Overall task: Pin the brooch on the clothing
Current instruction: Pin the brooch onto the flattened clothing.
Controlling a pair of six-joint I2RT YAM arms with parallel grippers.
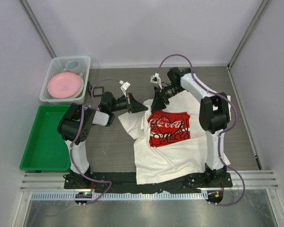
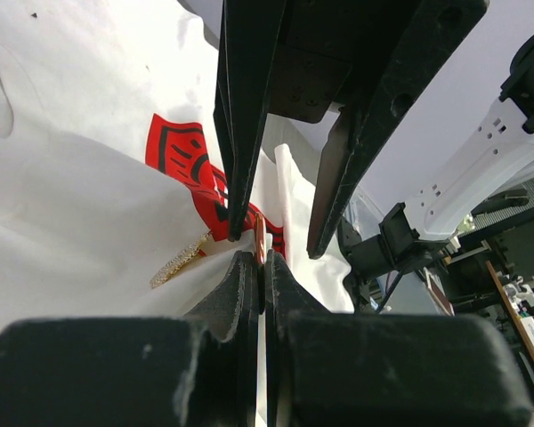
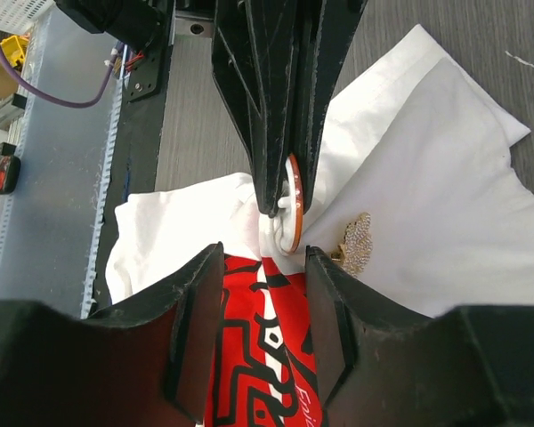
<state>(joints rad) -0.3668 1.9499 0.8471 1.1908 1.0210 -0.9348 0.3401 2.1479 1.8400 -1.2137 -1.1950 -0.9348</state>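
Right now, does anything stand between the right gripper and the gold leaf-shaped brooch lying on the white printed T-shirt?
Nothing covers the gold leaf-shaped brooch; it lies bare on the white T-shirt, just outside the open right gripper. The left gripper, shut on an orange-rimmed disc, crowds the spot beside it.

The white T-shirt (image 1: 165, 158) is showing a red print (image 1: 168, 128) with white script and black lines, the brooch (image 3: 356, 242) is glittering gold, the ring (image 3: 291, 238) is showing orange and white, and the tray (image 1: 45, 142) is showing green.
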